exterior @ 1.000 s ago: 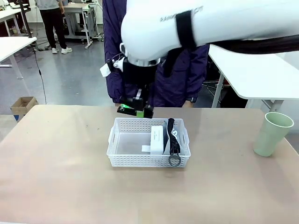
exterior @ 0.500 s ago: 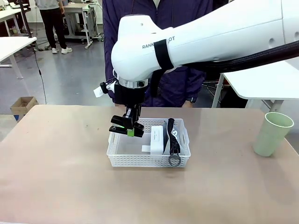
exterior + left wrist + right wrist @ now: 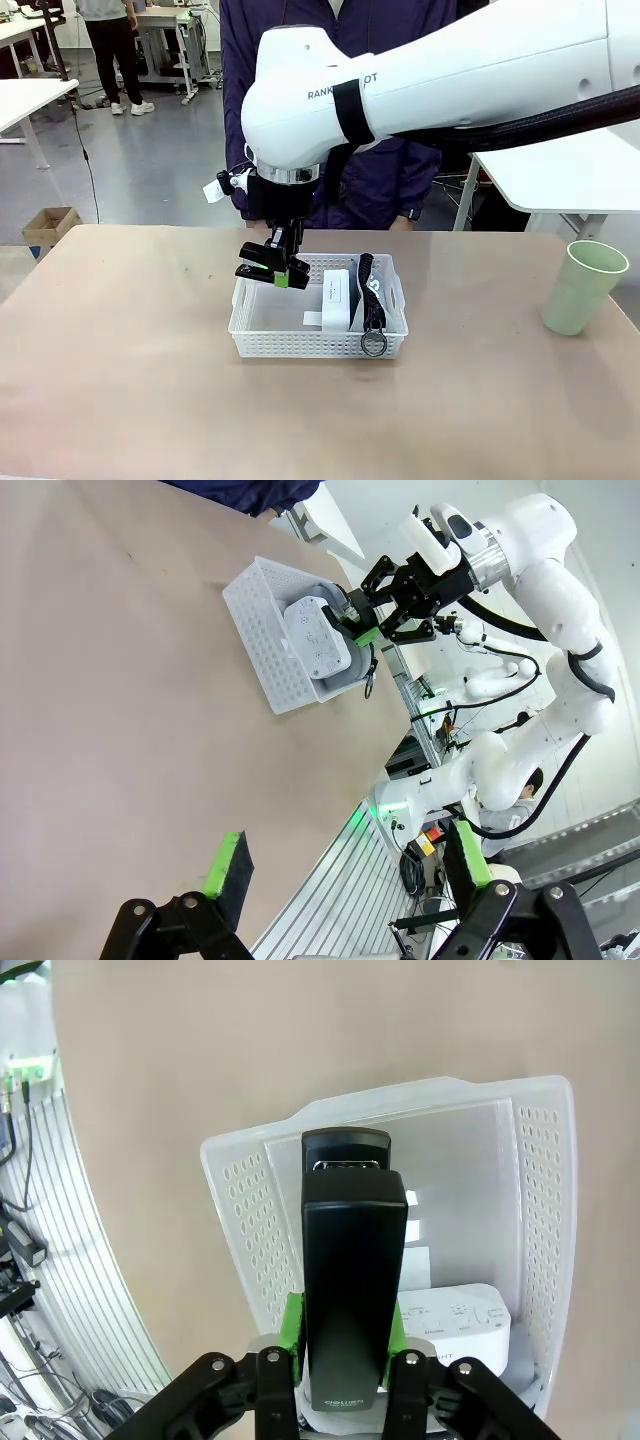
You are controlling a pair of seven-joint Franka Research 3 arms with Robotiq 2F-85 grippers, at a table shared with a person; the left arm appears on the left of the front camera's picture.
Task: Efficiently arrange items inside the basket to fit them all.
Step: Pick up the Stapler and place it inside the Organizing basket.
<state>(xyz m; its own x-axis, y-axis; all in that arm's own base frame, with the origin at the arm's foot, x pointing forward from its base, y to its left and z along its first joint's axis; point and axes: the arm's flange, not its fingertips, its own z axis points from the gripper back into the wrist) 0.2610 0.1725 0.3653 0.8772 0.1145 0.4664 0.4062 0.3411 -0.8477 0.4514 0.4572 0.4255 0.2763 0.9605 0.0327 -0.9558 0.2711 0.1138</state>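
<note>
The white lattice basket sits mid-table. A white box stands on edge inside it, and the grey pouch with its black strap and ring lies along its right side. My right gripper hangs just above the basket's bare left half, shut on the slim black stapler. From the right wrist, the stapler is held about level over the basket, with the box beside it. The pale green cup stands at the far right. My left gripper is open with nothing in it, well away from the basket.
A person in a dark purple jacket stands at the table's far edge behind the basket. My right arm spans the upper part of the front view. Bare tabletop lies left of and in front of the basket.
My right gripper has carried the stapler from behind the basket's far rim towards me and down, to just above its left half. The box, pouch and cup have not moved.
</note>
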